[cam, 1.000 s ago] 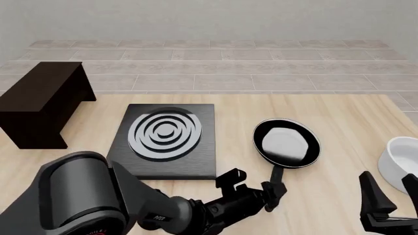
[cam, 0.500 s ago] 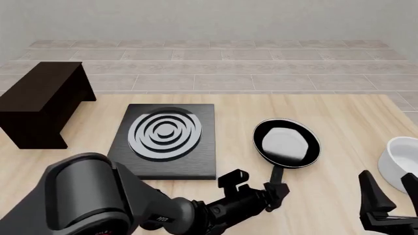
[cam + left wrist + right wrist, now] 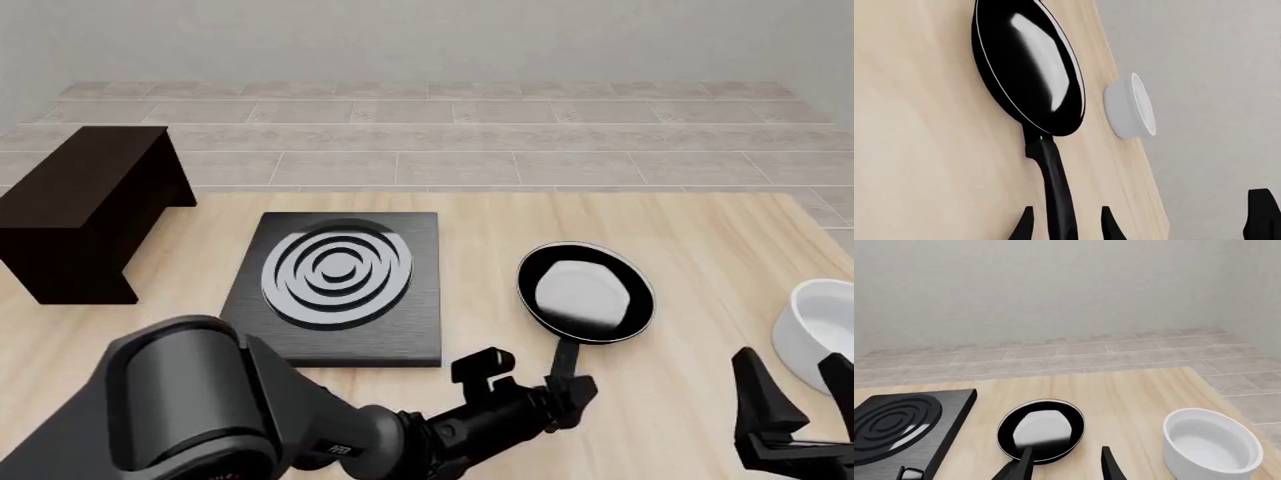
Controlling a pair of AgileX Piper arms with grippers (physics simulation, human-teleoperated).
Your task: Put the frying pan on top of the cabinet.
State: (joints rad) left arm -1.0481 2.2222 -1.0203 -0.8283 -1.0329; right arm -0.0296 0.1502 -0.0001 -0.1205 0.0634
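Left wrist view: the pan (image 3: 1029,65) lies flat on the worktop (image 3: 927,150), its handle running back between the left gripper (image 3: 1065,231)'s fingers (image 3: 1021,231). The fingers stand a little apart on either side of the handle, with a slim gap on each side, so no clamp shows. A white bowl (image 3: 1129,107) sits beyond the pan, apart from it.

Front view: the pan (image 3: 585,292) rests on the worktop (image 3: 694,240) just right of the stove plate (image 3: 344,285), handle pointing toward the camera. The left gripper (image 3: 531,383) reaches in low, its fingers at the handle's near end. The cabinet (image 3: 83,210) stands at the far left, well apart from the pan. The right gripper (image 3: 795,412) hovers at the lower right beside the bowl (image 3: 817,335), its fingers spread.

Right wrist view: the right gripper (image 3: 1063,465)'s fingers (image 3: 1107,464) are open with nothing between them, with the pan (image 3: 1042,429), stove plate (image 3: 904,424) and bowl (image 3: 1211,450) ahead.
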